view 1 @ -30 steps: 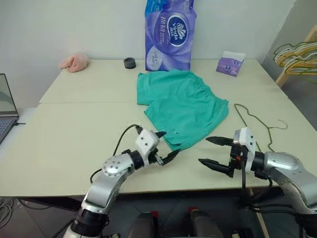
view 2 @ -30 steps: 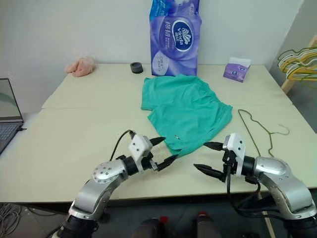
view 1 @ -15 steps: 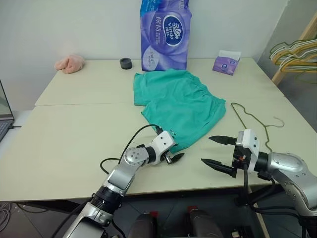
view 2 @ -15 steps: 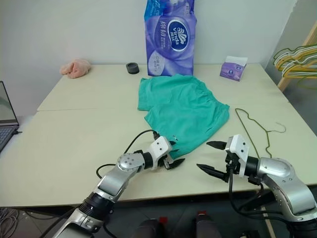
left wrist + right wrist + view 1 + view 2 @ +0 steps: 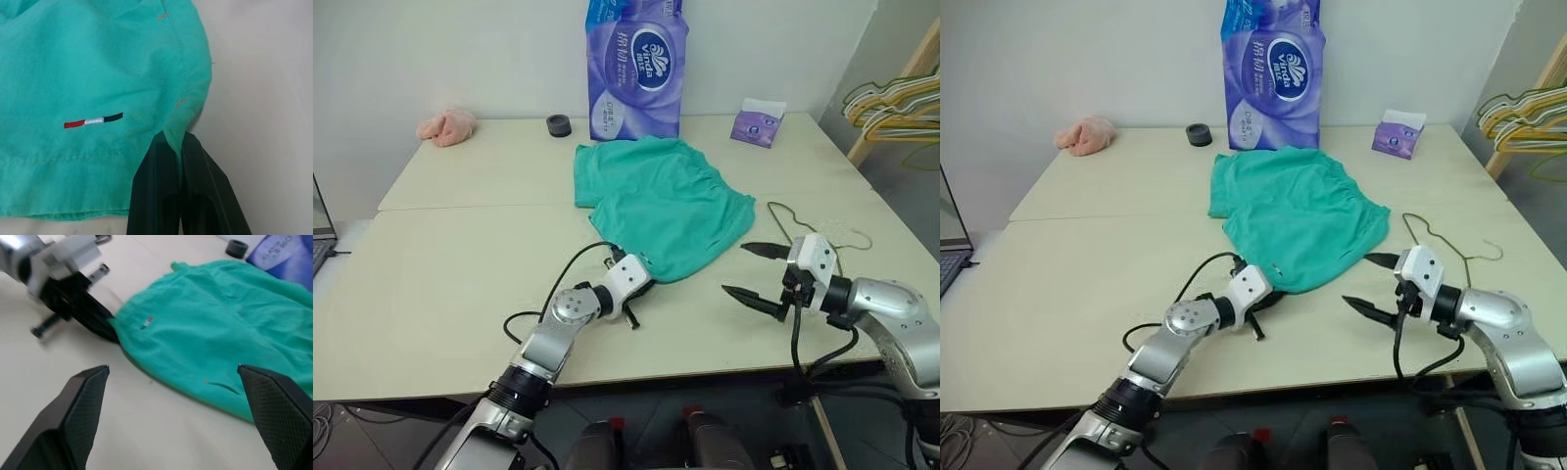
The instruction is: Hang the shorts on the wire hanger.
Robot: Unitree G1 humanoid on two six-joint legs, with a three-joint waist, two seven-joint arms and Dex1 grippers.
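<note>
The pale worktop (image 5: 460,245) carries the teal shorts (image 5: 661,201), spread flat near its middle in front of a tall purple tissue pack (image 5: 636,69). The left claw (image 5: 177,147) is clamped on a pinched fold at the shorts' near hem corner. The right claw (image 5: 756,272) hangs spread wide just beside that hem, holding nothing. The thin wire hanger (image 5: 803,223) lies on the worktop beyond the right claw, beside the shorts.
</note>
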